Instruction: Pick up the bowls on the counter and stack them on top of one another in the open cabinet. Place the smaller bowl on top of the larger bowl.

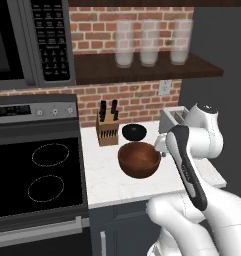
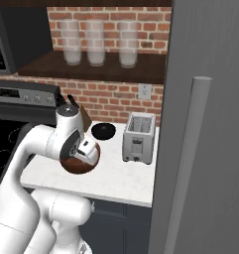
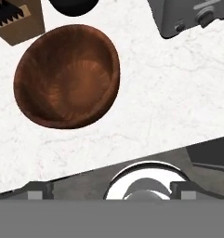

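Observation:
The larger bowl [image 1: 138, 159], deep and reddish-brown, stands empty on the white counter [image 1: 108, 181] in front of the knife block. Just behind it sits the smaller bowl [image 1: 134, 131], glossy black. In the hand view the brown bowl [image 3: 67, 76] lies upper left and the black bowl [image 3: 74, 5] is cut by the top edge. My gripper [image 3: 111, 191] hovers above the counter's front part, right of the brown bowl; it is open, its fingertips [image 3: 36, 190] wide apart with nothing between them. The hand [image 2: 87, 151] overlaps the brown bowl [image 2: 71, 167]. The open cabinet [image 1: 142, 70] is above.
Three frosted glasses [image 1: 149, 44] stand on the cabinet shelf. A knife block [image 1: 107, 127] stands left of the black bowl, a silver toaster [image 2: 139, 137] to the right of both bowls. The stovetop [image 1: 37, 175] and microwave [image 1: 27, 40] are left; a grey refrigerator [image 2: 205, 124] is on the right.

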